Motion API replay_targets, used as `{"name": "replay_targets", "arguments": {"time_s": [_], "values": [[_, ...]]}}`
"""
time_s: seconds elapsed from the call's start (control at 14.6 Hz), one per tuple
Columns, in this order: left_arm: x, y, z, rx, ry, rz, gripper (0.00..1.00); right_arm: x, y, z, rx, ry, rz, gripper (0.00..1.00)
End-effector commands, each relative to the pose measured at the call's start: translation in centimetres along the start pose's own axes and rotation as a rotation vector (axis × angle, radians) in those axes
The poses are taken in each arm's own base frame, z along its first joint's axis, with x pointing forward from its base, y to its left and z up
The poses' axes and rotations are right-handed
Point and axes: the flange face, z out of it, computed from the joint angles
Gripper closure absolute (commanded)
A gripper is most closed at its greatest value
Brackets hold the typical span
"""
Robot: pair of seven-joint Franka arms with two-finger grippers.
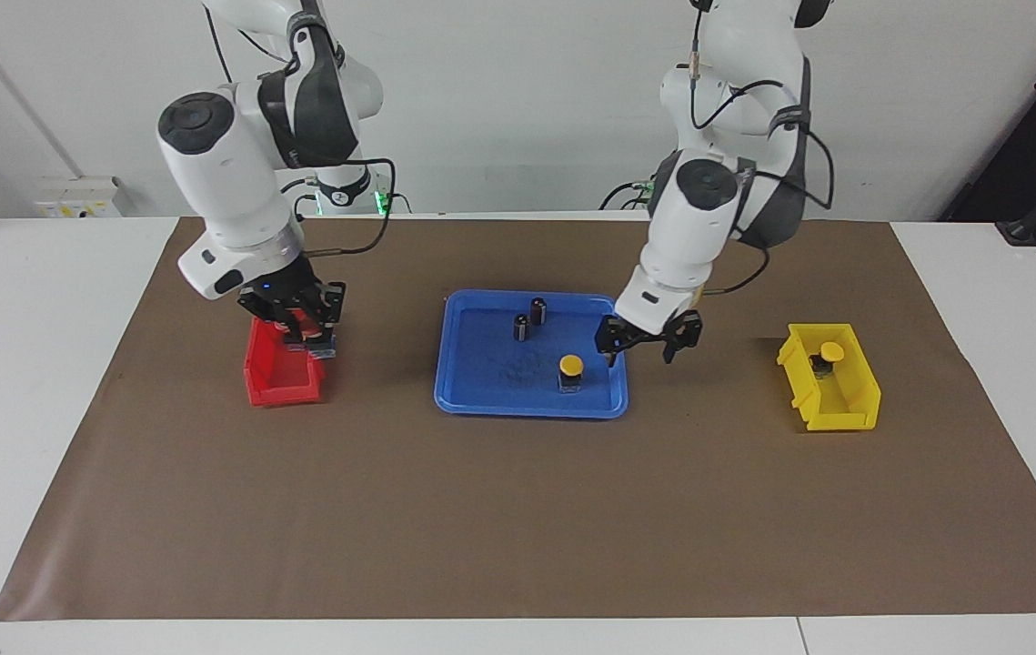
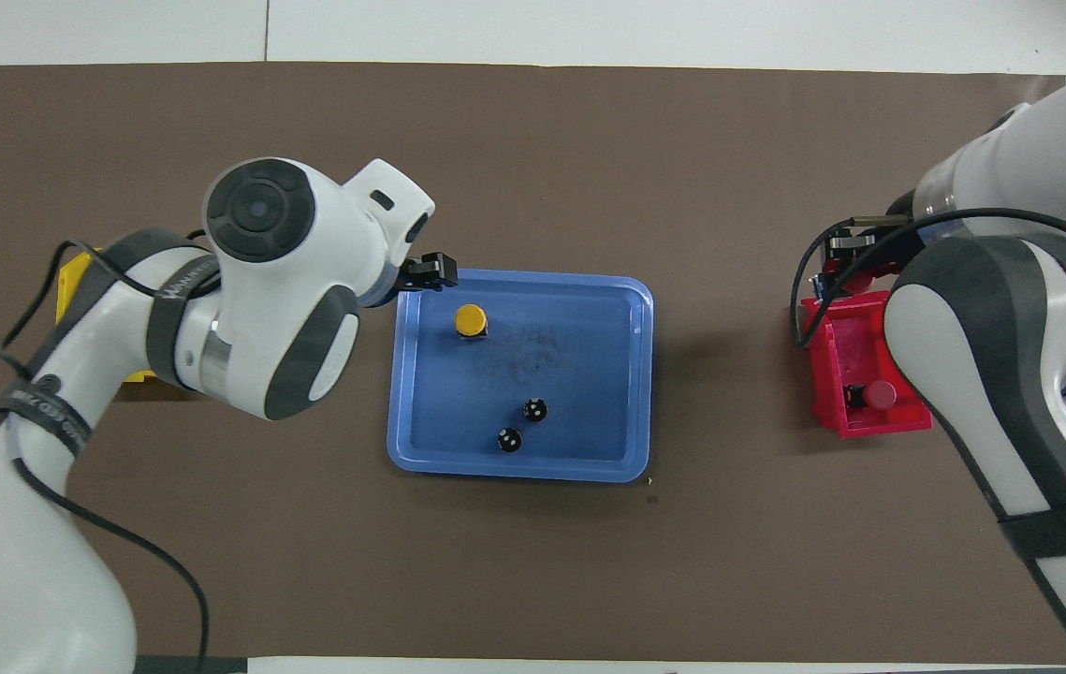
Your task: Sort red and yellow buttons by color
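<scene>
The brown mat [image 1: 518,509] covers the tabletop [image 1: 26,364], and a blue tray [image 1: 481,400] lies at its middle. In the tray stands a yellow button [image 1: 571,371], toward the left arm's end and farther from the robots than two small dark cylinders [image 1: 529,318] that stand near each other in the same tray.

The left end effector [image 1: 643,344] hangs over the tray's edge just beside that yellow button, its fingers spread apart with nothing between them.

A yellow bin [image 1: 854,391] sits toward the left arm's end of the tabletop, well apart from the tray, and a second yellow button [image 1: 829,357] rests inside it.

A red bin [image 1: 276,382] sits toward the right arm's end. A red button [image 2: 874,396] lies inside it. The right end effector [image 1: 304,329] is low over this bin, fingers closed around another red button [image 2: 855,281], whose cap shows between them.
</scene>
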Motion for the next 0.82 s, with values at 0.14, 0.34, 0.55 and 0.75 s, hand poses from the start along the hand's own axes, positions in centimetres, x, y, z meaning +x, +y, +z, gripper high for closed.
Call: {"name": "replay_targets", "arguments": {"time_s": [0.14, 0.34, 0.55, 0.75], "values": [[-0.5, 3.1, 4.7, 0.012, 0.017, 0.006, 0.00, -4.1, 3.1, 4.6, 0.008, 0.046, -0.047, 0.74], [-1.1, 3.5, 4.9, 0.027, -0.007, -0.032, 0.05, -4.8, 4.2, 6.9, 0.005, 0.055, -0.043, 0.74], [-1.2, 3.6, 4.3, 0.049, -0.038, -0.043, 0.12, -5.2, 4.9, 9.0, 0.003, 0.054, -0.066, 0.74], [-2.3, 4.6, 4.0, 0.055, -0.049, -0.055, 0.18, -5.9, 5.7, 10.0, 0.002, 0.052, -0.070, 0.74]]}}
